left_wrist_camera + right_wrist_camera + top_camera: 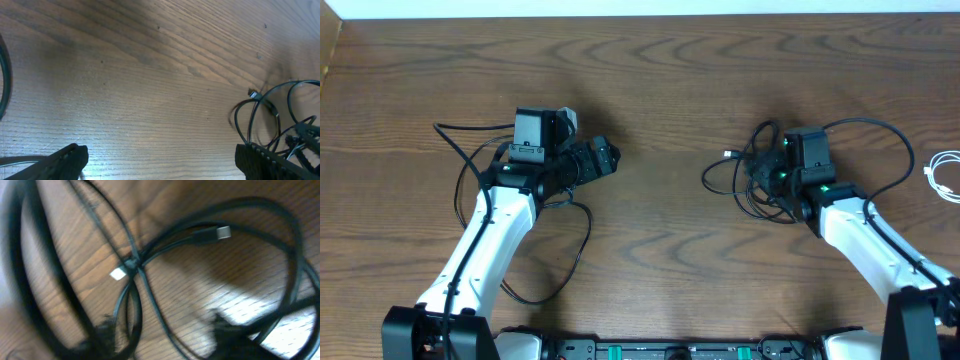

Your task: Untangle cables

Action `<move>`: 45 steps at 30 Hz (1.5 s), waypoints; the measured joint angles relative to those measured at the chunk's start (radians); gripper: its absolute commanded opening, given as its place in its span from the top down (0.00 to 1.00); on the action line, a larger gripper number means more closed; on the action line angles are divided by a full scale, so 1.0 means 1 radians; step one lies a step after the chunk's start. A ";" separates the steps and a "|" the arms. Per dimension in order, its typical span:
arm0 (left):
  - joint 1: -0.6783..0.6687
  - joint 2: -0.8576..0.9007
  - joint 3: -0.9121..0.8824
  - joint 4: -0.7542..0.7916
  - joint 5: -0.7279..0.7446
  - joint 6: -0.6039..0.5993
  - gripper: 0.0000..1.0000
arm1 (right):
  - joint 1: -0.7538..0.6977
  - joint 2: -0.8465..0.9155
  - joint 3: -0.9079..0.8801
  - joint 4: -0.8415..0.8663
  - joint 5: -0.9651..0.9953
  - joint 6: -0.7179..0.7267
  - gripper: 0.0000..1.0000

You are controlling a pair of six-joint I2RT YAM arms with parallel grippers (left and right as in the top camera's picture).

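Right under the right wrist camera, black cables point(135, 265) fill the view. They are blurred, looping over one another and crossing at one tight point beside a small white tag point(118, 273). One strand ends in a slim plug point(212, 233) with a metal tip. The right hand point(165, 337) sits low in this tangle. Its fingers are dark smears at the bottom edge, and we cannot tell whether they pinch a strand or stand apart around it.

From above, the tangle point(752, 175) lies on the right half of the desk point(650, 90), partly under that hand. A white cable point(945, 175) is coiled apart at the far right edge. The left hand point(165, 162) is wide, with nothing between its fingers and bare wood beneath, well apart from the tangle. One more black cord point(7, 75) curves past it, probably a cable lying on its own.

Now the risks, as we judge them. These cords are thin, smooth and springy, so a pinch may catch two strands at once. A pull would then tighten the crossing rather than free it. A plug may snag in a loop and drag the whole bundle across the slick wood. With one hand alone on the tangle, nothing pins the rest down.

As for materials, we see round rubbery cords, hard little plugs, and a flat desk with matte wood grain.
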 measured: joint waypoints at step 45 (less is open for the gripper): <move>0.000 0.000 0.000 0.000 -0.003 0.000 0.02 | -0.451 0.164 0.474 0.175 0.041 -0.721 0.99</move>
